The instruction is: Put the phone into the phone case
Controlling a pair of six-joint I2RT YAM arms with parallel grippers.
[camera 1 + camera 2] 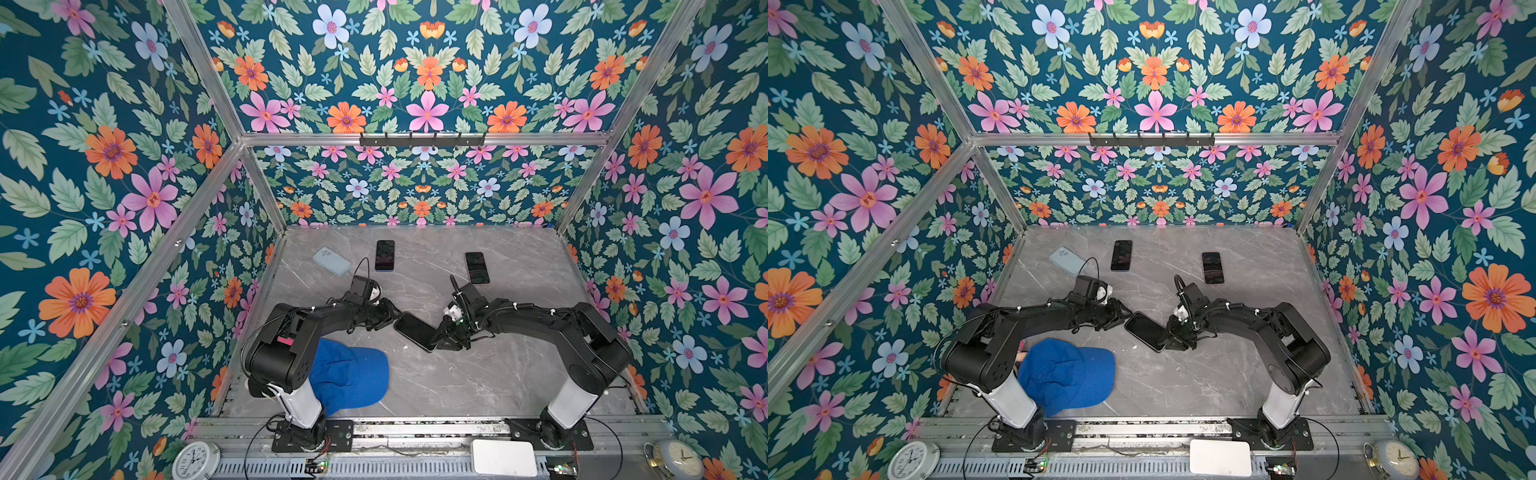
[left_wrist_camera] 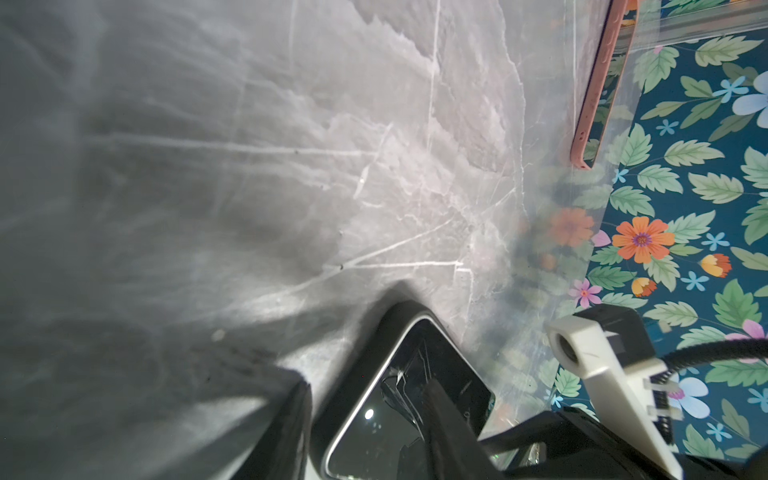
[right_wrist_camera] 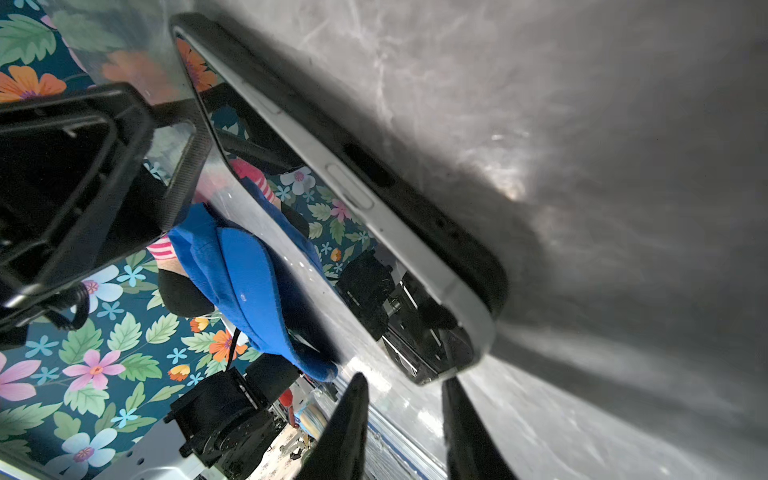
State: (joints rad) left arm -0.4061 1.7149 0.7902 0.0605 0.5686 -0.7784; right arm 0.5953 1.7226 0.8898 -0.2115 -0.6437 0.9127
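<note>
A dark-screened phone (image 1: 415,331) (image 1: 1146,331) with a silver edge (image 3: 374,208) lies slanted at the table's middle, between the two grippers. It sits in a black phone case (image 3: 465,253) (image 2: 397,309), and its silver side shows above the case wall. My left gripper (image 1: 392,316) (image 2: 365,386) is closing on the phone's far-left corner. One finger lies over the screen and the other is at the case's outer side. My right gripper (image 1: 436,338) (image 3: 405,380) stands at the phone's near-right end. Its fingertips (image 3: 353,399) are apart with that end between them.
Two other dark phones (image 1: 385,255) (image 1: 477,267) and a light blue case (image 1: 331,260) lie toward the back of the grey marble table (image 1: 478,374). A blue cap (image 1: 353,374) rests by the left arm's base. Floral walls close in three sides.
</note>
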